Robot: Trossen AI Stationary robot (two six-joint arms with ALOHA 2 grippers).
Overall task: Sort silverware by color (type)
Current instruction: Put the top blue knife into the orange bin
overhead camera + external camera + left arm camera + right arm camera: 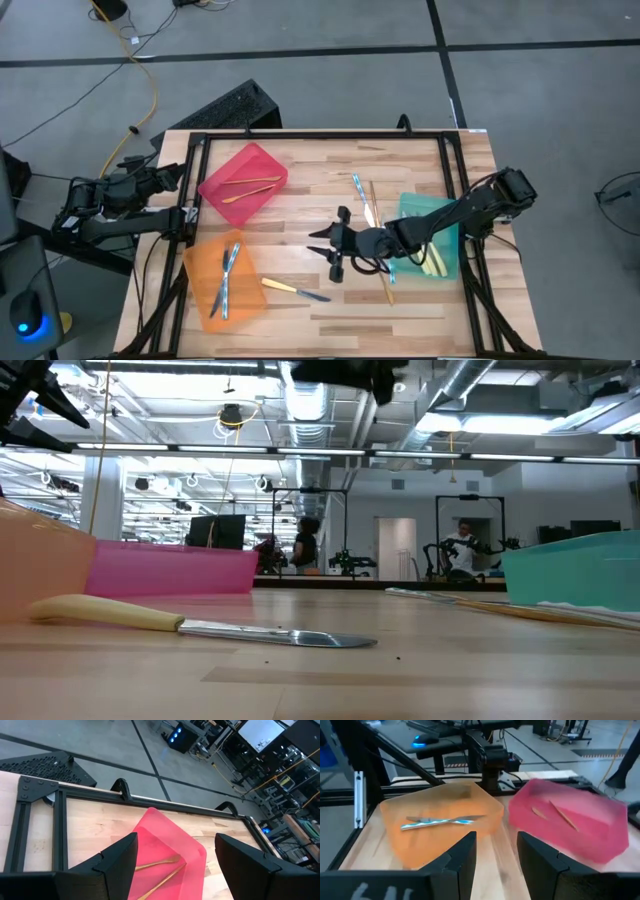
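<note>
The right gripper (pixel 335 250) hovers part-open and empty above mid-table; it should drop squarely over the yellow-handled knife (pixel 295 290) before closing, while the left gripper (pixel 180 180) waits partly open.

Looking like a robotics lab or industrial workshop here: exposed ducts and pipes (pixel 300 400) are running along an open ceiling, strip lights are glowing, and a yellow cable (pixel 150 90) is trailing across a grey concrete floor (pixel 330 25). People (pixel 305 545) are standing among more black-framed rigs behind the wooden table (pixel 300 200).
</note>
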